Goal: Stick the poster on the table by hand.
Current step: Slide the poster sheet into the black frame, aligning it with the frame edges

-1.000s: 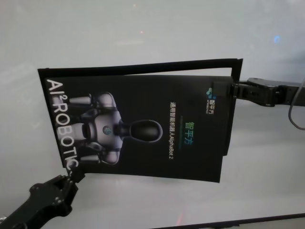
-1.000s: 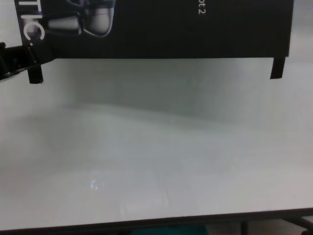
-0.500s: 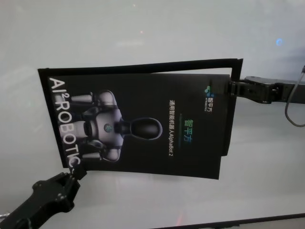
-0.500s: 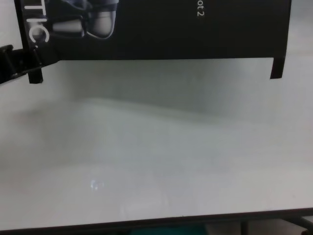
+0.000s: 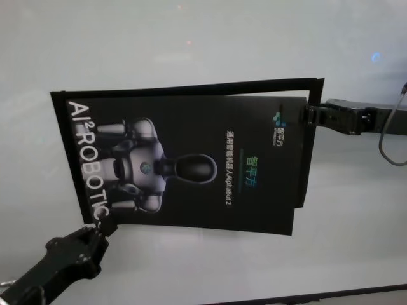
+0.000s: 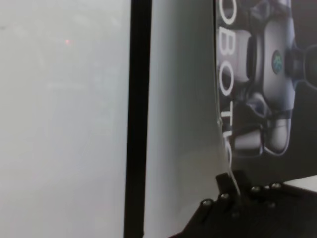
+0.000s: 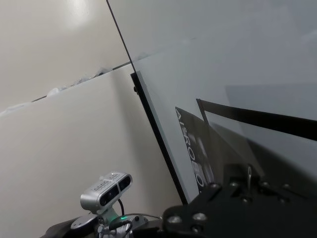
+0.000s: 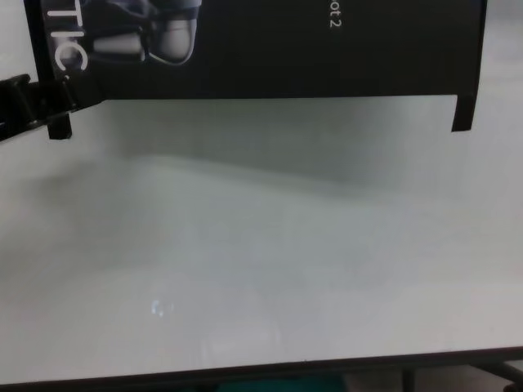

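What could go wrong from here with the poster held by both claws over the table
1. The left claw pinches only the near left corner of the poster, so the glossy sheet could slip out.
2. The right claw grips the far edge; uneven pulling between the two might crease or tear the sheet.
3. The poster appears lifted off the table, casting a shadow, so it might go down crooked or trap air.
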